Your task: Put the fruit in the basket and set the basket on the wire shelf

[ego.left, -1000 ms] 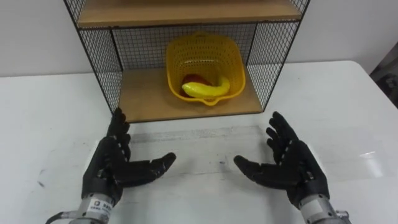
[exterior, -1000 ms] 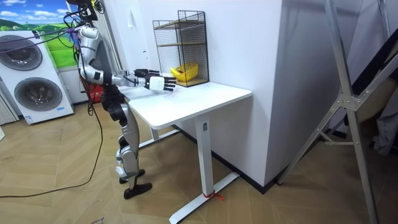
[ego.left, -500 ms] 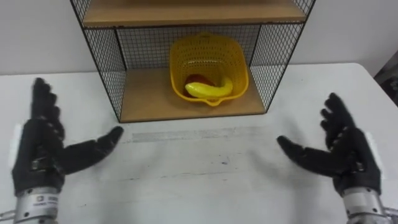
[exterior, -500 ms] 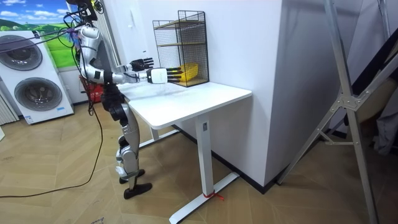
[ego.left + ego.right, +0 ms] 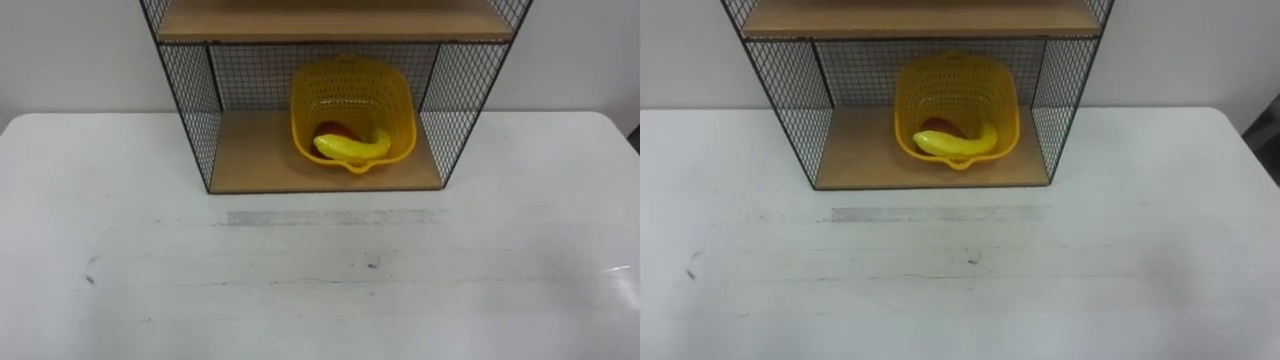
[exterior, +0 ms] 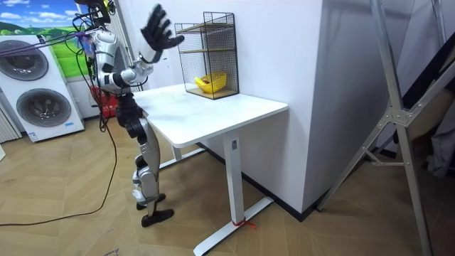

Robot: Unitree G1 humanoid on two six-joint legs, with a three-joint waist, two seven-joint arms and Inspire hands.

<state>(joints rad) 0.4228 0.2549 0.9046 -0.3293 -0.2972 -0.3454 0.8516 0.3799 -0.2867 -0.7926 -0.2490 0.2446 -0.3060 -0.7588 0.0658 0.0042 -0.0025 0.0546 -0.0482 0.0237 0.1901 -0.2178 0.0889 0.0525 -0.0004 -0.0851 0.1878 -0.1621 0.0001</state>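
The yellow basket [image 5: 352,72] stands on the lower wooden board of the wire shelf [image 5: 258,165], tipped a little toward me. In it lie a yellow banana [image 5: 352,147] and, behind the banana, a red fruit [image 5: 333,130] that is mostly hidden. In the room view I stand at the white table's end with both arms lifted high above it. My right hand [image 6: 161,33] is up at head height with its fingers spread and holds nothing. My left hand overlaps it from behind, also spread.
The white table [image 5: 300,290] stretches bare in front of the shelf, with a few faint scuffs. The shelf's upper board [image 5: 340,20] sits above the basket. In the room view, washing machines [image 6: 39,96] stand behind me.
Both hands have risen from above the table up and apart, out of the eye views, to head height. The camera has shifted slightly. Basket and fruit have stayed put.
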